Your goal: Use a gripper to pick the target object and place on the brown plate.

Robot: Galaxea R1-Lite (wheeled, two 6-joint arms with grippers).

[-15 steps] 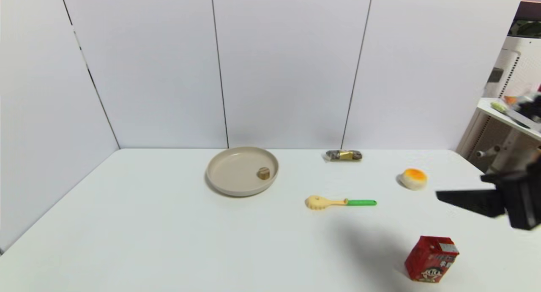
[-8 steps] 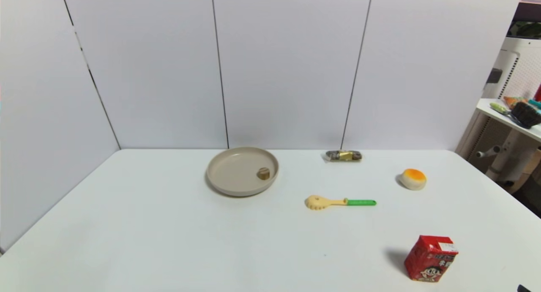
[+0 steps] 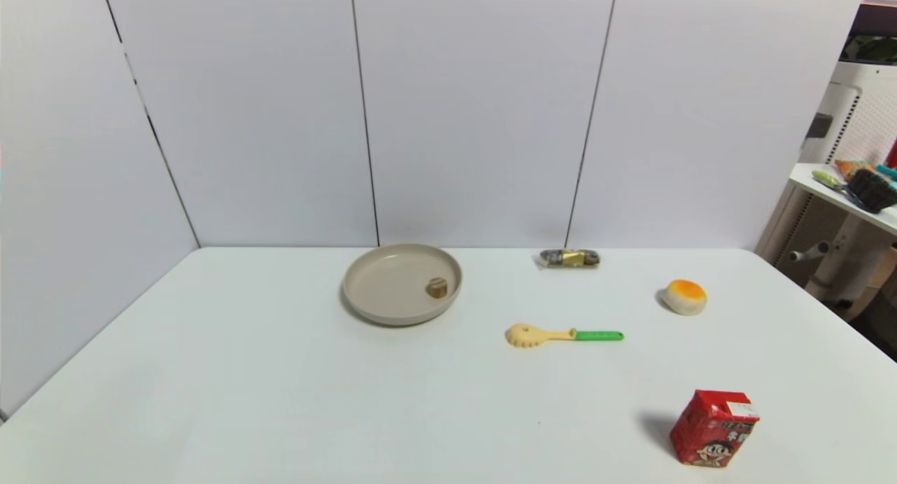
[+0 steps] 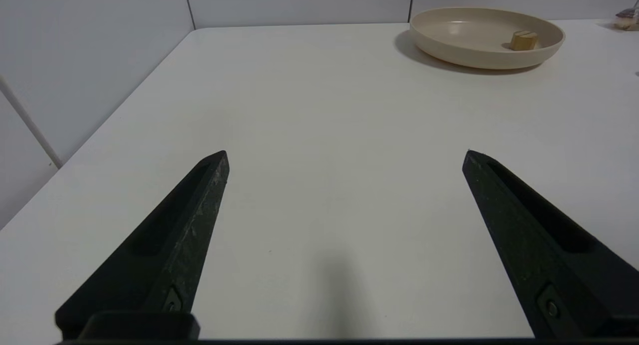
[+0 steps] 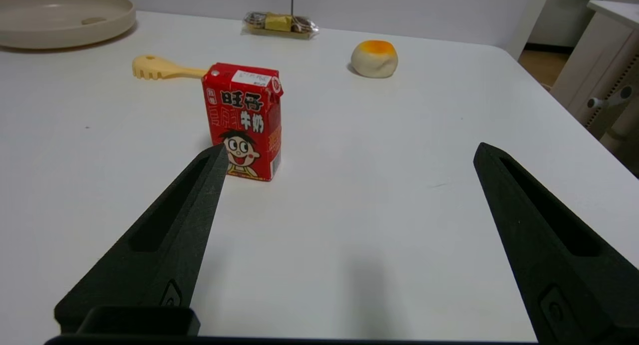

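The small tan-brown puck (image 3: 436,286) lies inside the beige-brown plate (image 3: 378,281), near its right rim; both also show in the left wrist view, the puck (image 4: 523,40) in the plate (image 4: 449,33). Neither arm shows in the head view. My left gripper (image 4: 347,155) is open and empty, low over bare table near the front left. My right gripper (image 5: 349,148) is open and empty, low over the table near the front right, just in front of the red carton (image 5: 243,119). The plate's rim (image 5: 30,33) shows far off in the right wrist view; the puck shows faintly there.
A red milk carton (image 3: 715,428) stands front right. A white bun with an orange top (image 3: 685,296), a yellow scoop with a green handle (image 3: 560,335) and a wrapped snack (image 3: 570,258) lie right of the plate. A side shelf (image 3: 848,197) stands beyond the table's right edge.
The right arm, seen at the right edge of the head view one second ago, has drawn back out of that view. The puck and plate have not moved.
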